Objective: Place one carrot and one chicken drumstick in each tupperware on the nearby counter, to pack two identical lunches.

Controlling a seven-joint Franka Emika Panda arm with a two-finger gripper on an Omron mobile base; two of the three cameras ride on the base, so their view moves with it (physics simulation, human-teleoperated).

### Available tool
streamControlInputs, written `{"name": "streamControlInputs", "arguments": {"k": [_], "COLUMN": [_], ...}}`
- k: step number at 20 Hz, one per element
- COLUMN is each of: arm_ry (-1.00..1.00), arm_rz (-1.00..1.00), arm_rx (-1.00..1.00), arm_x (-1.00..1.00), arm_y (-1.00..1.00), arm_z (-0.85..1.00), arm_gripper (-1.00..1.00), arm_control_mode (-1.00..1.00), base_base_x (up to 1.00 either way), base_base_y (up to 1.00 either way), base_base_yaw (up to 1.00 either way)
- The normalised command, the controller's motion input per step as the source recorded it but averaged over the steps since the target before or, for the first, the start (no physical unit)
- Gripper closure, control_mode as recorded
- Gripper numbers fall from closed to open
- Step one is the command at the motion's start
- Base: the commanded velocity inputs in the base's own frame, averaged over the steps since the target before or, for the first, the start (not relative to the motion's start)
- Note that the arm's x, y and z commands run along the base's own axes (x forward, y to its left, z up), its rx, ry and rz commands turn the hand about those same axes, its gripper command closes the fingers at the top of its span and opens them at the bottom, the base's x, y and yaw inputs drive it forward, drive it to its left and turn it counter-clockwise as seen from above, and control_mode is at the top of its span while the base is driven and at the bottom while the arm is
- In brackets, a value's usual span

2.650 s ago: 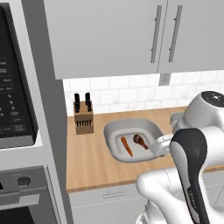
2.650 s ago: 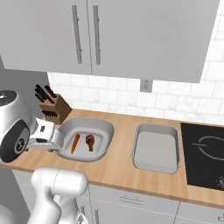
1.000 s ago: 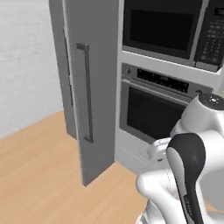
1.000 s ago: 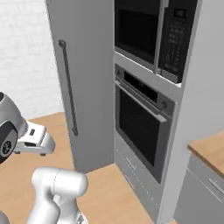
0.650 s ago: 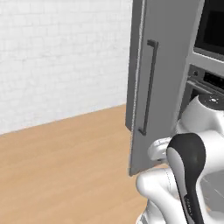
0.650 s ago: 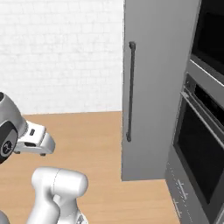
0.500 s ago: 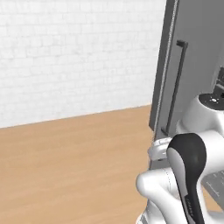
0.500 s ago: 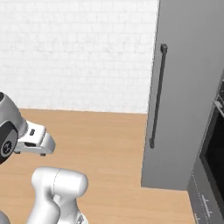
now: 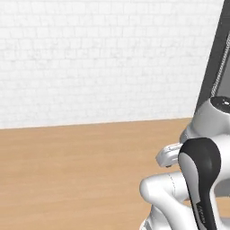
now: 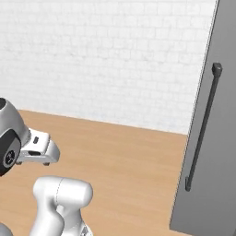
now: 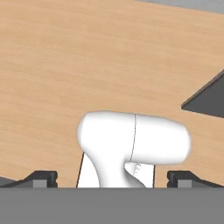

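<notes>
Hand view: gripper jaws spread wide, nothing betw. them, pointing down at wood floor; base views face white brick wall w/ tall grey cabinet & its dark handle at right; can't tell where tupperware or counter are.

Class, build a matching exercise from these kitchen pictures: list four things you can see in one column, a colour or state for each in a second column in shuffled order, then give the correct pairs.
Things
1. brick wall
2. floor
3. tall cabinet door
4. gripper

Colour or state
A. grey, with a long dark vertical handle
B. light wood-toned planks
C. white
D. open, nothing between its fingertips

Pairs: 1-C, 2-B, 3-A, 4-D
</notes>
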Motion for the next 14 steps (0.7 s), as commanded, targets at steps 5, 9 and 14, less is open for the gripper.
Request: {"name": "streamControlInputs", "arguments": {"k": [5,9,14], "arm_ry": [0.00,0.00,0.00], "arm_rz": [0.00,0.00,0.00], "arm_rx": [0.00,0.00,0.00], "arm_x": [0.00,0.00,0.00], "arm_y": [0.00,0.00,0.00], "arm_z": [0.00,0.00,0.00], "arm_gripper": [-1.00,-1.00,-1.00], "arm_control_mode": [1.00,1.00,1.00], "base_base_x": [1.00,1.00,1.00], "base_base_y": [0.28,0.18,0.16], "base_base_yaw": [0.15,0.08,0.00]}}
